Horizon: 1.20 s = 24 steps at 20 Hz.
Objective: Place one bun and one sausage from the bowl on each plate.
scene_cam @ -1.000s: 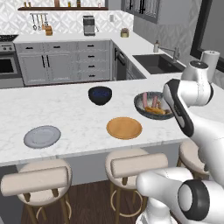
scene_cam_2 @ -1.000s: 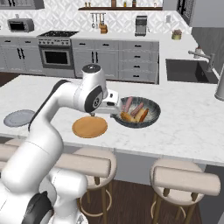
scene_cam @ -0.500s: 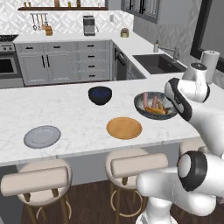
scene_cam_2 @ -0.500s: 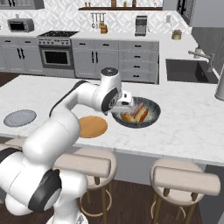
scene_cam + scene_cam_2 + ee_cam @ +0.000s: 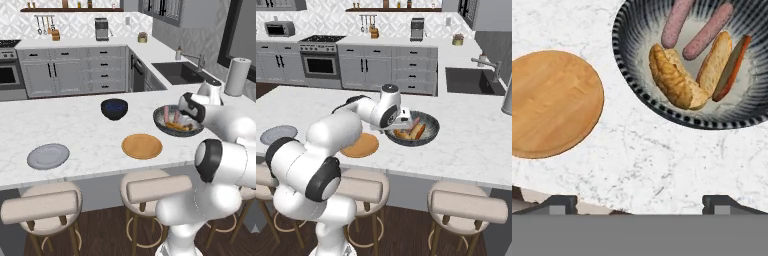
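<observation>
On the island counter (image 5: 75, 130), my arm has swung from beside the tan plate (image 5: 552, 102) toward the bowl (image 5: 632, 75) since a second ago. The bowl, right of that plate, holds two buns (image 5: 674, 77) and two sausages (image 5: 704, 32), none lifted. My gripper (image 5: 639, 202) hangs empty above bare marble, fingers spread wide, the bowl just ahead of it. The grey plate (image 5: 48, 156) lies well apart, the blue bowl (image 5: 114, 108) behind. I can read no writing.

2 buns (image 5: 673, 77), 2 sausages (image 5: 676, 22), 2 plates (image 5: 142, 146)
</observation>
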Available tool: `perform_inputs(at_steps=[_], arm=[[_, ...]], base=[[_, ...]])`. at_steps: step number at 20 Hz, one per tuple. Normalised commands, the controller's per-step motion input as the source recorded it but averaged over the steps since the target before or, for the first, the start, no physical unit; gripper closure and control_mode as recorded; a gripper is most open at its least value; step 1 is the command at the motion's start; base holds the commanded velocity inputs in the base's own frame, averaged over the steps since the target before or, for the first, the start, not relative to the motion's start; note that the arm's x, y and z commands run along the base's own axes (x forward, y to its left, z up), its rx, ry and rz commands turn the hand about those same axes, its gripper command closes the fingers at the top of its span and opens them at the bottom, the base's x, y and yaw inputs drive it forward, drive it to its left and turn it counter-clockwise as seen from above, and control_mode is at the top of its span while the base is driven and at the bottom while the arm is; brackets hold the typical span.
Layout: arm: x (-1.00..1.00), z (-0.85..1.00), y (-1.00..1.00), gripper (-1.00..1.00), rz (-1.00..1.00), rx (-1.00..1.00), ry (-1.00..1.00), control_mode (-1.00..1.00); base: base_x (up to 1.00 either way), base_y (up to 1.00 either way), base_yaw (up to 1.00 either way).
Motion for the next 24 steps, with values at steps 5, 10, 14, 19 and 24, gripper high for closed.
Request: perform_inputs(at_steps=[5, 10, 14, 19, 24], arm=[[0.58, -0.21, -0.13, -1.0, 0.0, 0.0, 0.13, -1.0], [0.29, -0.25, -0.22, -1.0, 0.0, 0.0, 0.02, -1.0], [0.42, -0.53, -0.03, -1.0, 0.0, 0.0, 0.0, -1.0], [0.64, -0.31, 0.0, -1.0, 0.0, 0.0, 0.0, -1.0], [0.6, -0.3, -0.05, -1.0, 0.0, 0.0, 0.0, -1.0]], base=[[0.0, 0.0, 0.0], [0.0, 0.0, 0.0], [0.0, 0.0, 0.0], [0.0, 0.0, 0.0], [0.0, 0.0, 0.0]])
